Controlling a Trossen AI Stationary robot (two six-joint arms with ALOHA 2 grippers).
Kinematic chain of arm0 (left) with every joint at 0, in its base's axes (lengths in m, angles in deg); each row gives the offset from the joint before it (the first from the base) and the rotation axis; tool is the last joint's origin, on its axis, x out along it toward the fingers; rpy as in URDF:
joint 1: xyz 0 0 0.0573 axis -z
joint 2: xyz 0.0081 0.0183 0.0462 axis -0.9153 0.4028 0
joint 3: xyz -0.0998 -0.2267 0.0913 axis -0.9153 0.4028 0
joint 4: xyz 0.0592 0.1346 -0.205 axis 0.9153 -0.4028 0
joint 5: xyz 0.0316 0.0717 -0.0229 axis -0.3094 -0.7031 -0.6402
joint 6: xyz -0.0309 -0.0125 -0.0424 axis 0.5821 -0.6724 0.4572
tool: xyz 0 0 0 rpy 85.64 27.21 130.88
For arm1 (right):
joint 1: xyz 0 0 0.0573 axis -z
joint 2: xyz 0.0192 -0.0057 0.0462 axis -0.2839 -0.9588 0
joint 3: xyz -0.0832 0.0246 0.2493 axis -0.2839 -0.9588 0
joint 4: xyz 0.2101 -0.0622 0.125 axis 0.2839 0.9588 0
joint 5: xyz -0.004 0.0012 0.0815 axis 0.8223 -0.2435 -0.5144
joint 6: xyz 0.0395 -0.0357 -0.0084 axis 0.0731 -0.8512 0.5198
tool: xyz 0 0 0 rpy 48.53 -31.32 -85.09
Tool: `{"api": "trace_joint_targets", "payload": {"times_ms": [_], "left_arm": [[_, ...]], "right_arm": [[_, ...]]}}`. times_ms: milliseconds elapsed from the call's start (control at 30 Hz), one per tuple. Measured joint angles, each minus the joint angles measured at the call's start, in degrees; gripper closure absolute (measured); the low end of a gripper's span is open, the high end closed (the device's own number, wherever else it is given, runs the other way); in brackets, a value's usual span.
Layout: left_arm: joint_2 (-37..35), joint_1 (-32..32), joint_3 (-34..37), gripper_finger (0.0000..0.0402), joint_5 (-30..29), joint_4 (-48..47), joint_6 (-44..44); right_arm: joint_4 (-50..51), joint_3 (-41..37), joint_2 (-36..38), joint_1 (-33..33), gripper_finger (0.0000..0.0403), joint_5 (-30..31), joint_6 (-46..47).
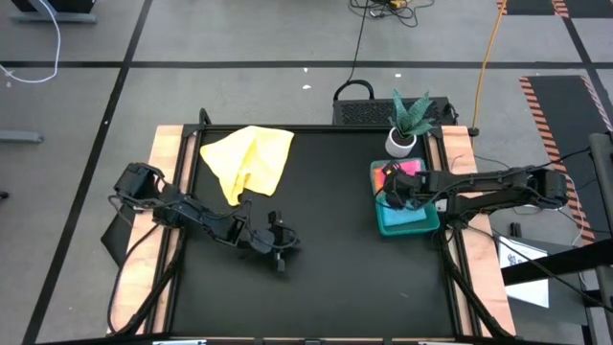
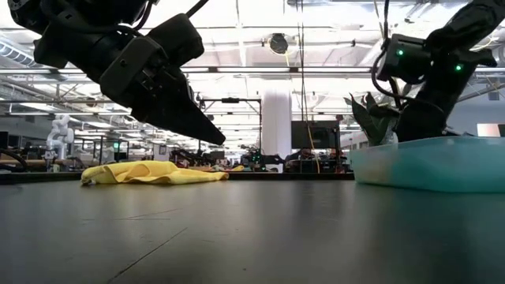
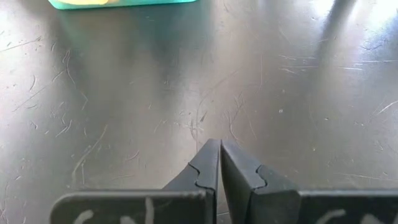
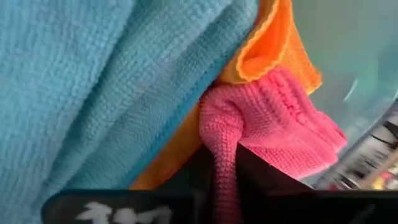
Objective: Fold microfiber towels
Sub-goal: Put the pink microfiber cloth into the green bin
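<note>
Right gripper (image 4: 224,180) down in the green tray (image 1: 407,226) at three o'clock, fingers pinching the pink towel (image 4: 273,124) beside blue (image 4: 93,81) and orange-yellow cloths (image 4: 273,43), left gripper (image 3: 220,171) low over the bare worktop (image 1: 326,278), fingers pressed together, yellow towel (image 1: 251,159) crumpled at eleven o'clock

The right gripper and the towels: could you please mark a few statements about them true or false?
1. The right gripper pinches the pink towel over the green tray. True.
2. A yellow towel lies neatly folded on the table. False: it lies crumpled.
3. The left gripper holds a towel. False: it is shut on nothing, over bare table.
4. A light blue towel sits beside the pink one. True.
</note>
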Motion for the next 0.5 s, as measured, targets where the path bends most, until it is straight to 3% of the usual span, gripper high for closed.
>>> {"api": "trace_joint_targets", "payload": {"times_ms": [167,333,500], "left_arm": [[0.0,-0.7,0.0,0.038,0.0,0.0,0.27],[0.0,-1.59,0.0,0.038,0.0,0.0,0.68],[0.01,-1.88,0.0,0.038,0.39,0.0,1.62]], "right_arm": [[-5.6,-0.08,0.0,-2.16,0.036,6.69,-6.0],[-13.01,-0.08,0.01,-2.8,0.0356,6.8,-7.58],[-10.47,-0.08,0.01,-2.05,0.0321,5.51,-4.41]]}}
